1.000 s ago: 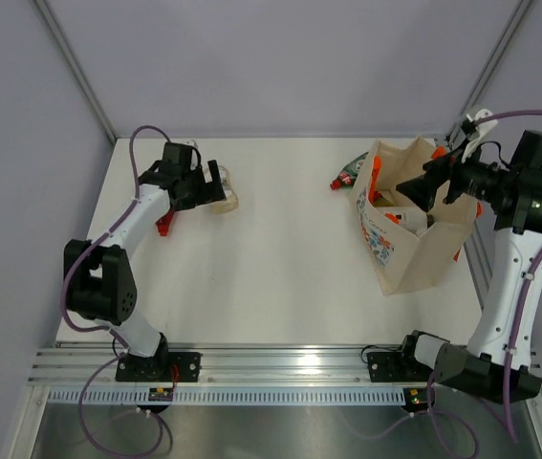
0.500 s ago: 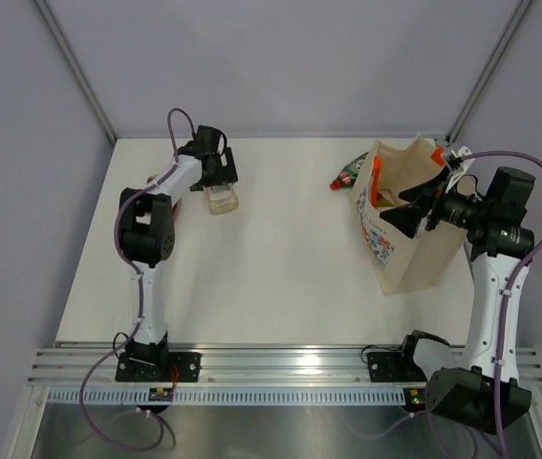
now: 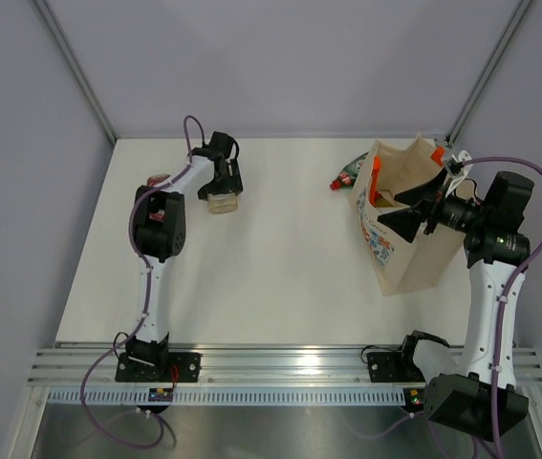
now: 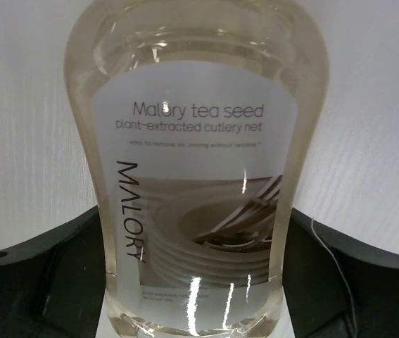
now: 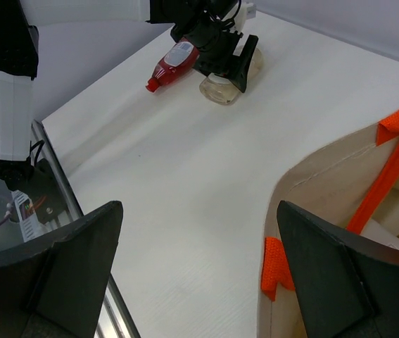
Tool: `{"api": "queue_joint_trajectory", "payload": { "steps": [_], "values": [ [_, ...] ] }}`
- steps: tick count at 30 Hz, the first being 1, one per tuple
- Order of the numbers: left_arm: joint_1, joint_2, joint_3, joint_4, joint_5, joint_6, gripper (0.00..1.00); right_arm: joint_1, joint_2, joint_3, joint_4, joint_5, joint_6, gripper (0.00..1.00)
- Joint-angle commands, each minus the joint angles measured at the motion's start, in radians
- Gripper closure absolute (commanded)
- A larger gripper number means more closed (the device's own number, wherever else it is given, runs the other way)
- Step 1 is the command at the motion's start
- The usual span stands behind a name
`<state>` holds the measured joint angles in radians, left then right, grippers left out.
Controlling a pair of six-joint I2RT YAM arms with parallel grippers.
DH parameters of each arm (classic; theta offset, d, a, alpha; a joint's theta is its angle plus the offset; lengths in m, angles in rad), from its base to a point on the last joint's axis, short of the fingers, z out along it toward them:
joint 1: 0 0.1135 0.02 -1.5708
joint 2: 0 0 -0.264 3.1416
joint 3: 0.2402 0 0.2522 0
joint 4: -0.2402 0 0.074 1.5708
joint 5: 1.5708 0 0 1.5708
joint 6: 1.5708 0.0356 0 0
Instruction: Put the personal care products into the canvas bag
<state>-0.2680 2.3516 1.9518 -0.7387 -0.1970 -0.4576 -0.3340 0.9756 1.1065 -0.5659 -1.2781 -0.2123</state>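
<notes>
Straddling the clear Malory bottle (image 4: pixel 195 176) near the table's (image 3: pixel 280 277) far-left corner with the left gripper (image 3: pixel 221 187), fingers flanking both sides; clamped or merely touching, cannot tell. Could squirt out of a shallow pinch, being slick and rounded, or roll into the red bottle (image 5: pixel 173 60) lying just beside. Could also meet the right gripper (image 3: pixel 406 211), spread wide and empty above the canvas bag's (image 3: pixel 414 258) mouth by the right edge. Between the 2 arms, broad bare tabletop for the carry.

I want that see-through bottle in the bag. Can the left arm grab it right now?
Probably yes. The left fingers sit on either side of the clear bottle with nothing between. The red bottle lies off to one side, not in the way.
</notes>
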Motion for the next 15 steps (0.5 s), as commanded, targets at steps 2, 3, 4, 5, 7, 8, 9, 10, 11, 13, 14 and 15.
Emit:
{"api": "queue_joint_trajectory", "payload": {
  "steps": [2, 3, 4, 5, 7, 8, 9, 10, 11, 13, 14, 15],
  "values": [
    [0.003, -0.103, -0.120, 0.074, 0.047, 0.003, 0.47, 0.000, 0.004, 0.088, -0.172, -0.085, -0.119, 0.00],
    [0.003, -0.127, -0.140, 0.094, 0.103, 0.019, 0.56, 0.000, 0.030, 0.157, -0.255, -0.093, -0.169, 0.01],
    [0.003, -0.155, -0.161, 0.140, 0.132, 0.026, 0.64, 0.001, 0.046, 0.197, -0.341, -0.093, -0.291, 0.00],
    [0.001, -0.219, -0.219, 0.171, 0.164, 0.033, 0.77, 0.003, 0.067, 0.237, -0.496, -0.090, -0.339, 0.01],
    [0.001, -0.296, -0.298, 0.282, 0.295, 0.046, 0.82, 0.010, 0.124, 0.338, -0.641, -0.087, -0.485, 0.01],
    [0.001, -0.337, -0.344, 0.327, 0.345, 0.051, 0.85, 0.016, 0.145, 0.369, -0.808, -0.095, -0.563, 0.01],
    [0.001, -0.426, -0.443, 0.372, 0.441, 0.050, 0.88, 0.026, 0.194, 0.425, -0.928, -0.104, -0.666, 0.01],
    [0.001, -0.472, -0.499, 0.469, 0.496, 0.043, 0.89, 0.059, 0.218, 0.441, -1.054, -0.118, -0.849, 0.01],
    [0.001, -0.564, -0.615, 0.526, 0.602, 0.024, 0.91, 0.082, 0.227, 0.434, -1.077, -0.116, -0.840, 0.00],
    [-0.004, -0.652, -0.730, 0.676, 0.686, -0.010, 0.94, 0.177, 0.235, 0.414, -1.047, -0.086, -0.857, 0.00],
    [-0.008, -0.693, -0.785, 0.723, 0.753, -0.025, 0.95, 0.223, 0.241, 0.414, -0.999, -0.058, -0.808, 0.01],
    [-0.020, -0.771, -0.885, 0.766, 0.778, -0.061, 1.00, 0.271, 0.258, 0.412, -0.921, 0.021, -0.609, 0.01]
  ]
}}
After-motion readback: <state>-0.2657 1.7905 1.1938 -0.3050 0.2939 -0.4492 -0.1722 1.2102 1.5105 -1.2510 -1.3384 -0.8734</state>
